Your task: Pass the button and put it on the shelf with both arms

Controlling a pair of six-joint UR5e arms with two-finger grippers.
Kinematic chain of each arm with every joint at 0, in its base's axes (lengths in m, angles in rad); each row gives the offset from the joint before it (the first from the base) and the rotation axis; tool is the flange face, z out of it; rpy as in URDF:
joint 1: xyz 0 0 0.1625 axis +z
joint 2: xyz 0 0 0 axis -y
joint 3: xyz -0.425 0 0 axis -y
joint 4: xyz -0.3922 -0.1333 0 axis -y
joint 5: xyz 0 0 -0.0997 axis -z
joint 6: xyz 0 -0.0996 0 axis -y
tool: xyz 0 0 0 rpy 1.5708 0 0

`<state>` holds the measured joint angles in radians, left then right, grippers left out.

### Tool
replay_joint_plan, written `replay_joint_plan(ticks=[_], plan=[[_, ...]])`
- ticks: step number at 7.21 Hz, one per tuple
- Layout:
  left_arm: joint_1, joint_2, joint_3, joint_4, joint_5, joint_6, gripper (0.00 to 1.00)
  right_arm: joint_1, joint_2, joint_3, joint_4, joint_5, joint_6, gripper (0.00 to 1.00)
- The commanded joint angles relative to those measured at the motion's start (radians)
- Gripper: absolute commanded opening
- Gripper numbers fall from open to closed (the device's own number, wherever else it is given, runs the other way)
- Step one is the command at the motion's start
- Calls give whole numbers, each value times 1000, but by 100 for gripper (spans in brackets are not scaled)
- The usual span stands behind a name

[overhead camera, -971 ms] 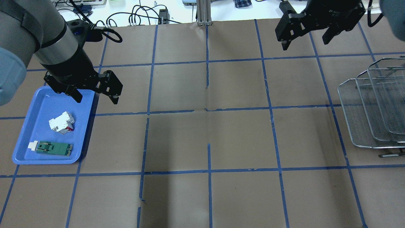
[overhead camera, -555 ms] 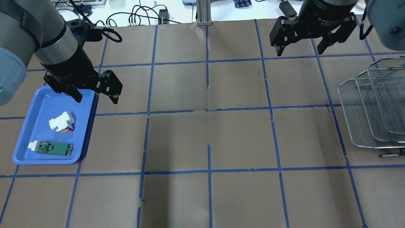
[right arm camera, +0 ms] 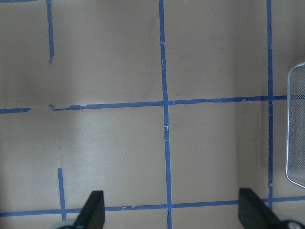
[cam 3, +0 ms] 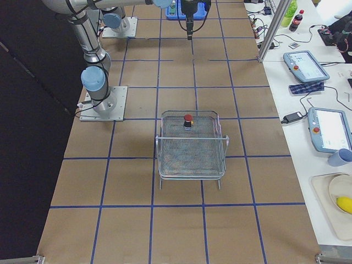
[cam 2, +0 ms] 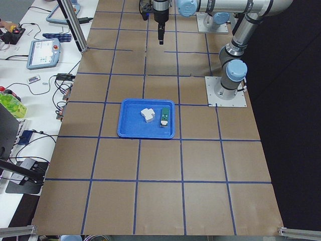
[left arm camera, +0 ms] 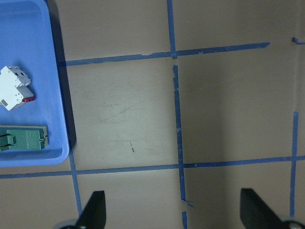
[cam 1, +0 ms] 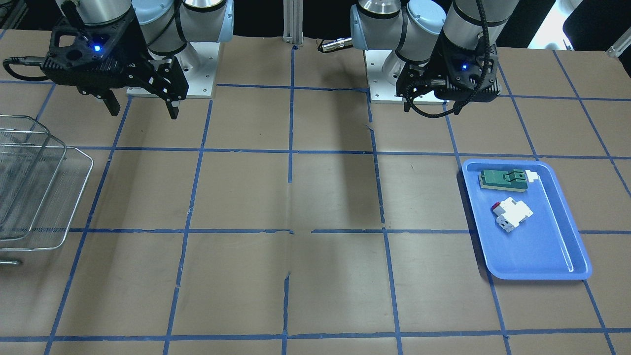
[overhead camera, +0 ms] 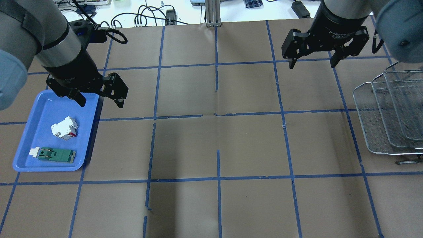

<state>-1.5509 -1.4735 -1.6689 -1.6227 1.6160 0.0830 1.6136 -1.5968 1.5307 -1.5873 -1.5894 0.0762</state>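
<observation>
The button [cam 3: 188, 119], red cap on a black body, stands upright on the wire-mesh shelf [cam 3: 192, 157] near its far end; it shows only in the exterior right view. The shelf also shows at the right edge of the overhead view [overhead camera: 380, 132] and at the left of the front view [cam 1: 59, 197]. My right gripper [overhead camera: 312, 65] is open and empty, high over the table, to the left of the shelf and apart from it. My left gripper [overhead camera: 100, 103] is open and empty, hovering by the far right corner of the blue tray [overhead camera: 39, 165].
The blue tray holds a white block with a red tab [overhead camera: 64, 128] and a flat green part [overhead camera: 56, 154]. The left wrist view shows the tray's edge [left arm camera: 55, 95]. Cables and tablets lie past the table's far edge.
My right gripper has moved down the overhead view, toward the robot, and now hangs lower in the frame. My left gripper and the tray's parts have not moved.
</observation>
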Motion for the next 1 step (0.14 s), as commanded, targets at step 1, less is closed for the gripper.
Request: replay_joint_plan(ticks=[1], plan=[[0, -1, 3, 1, -1, -2, 100, 0, 0, 2, 1, 0, -1, 100]])
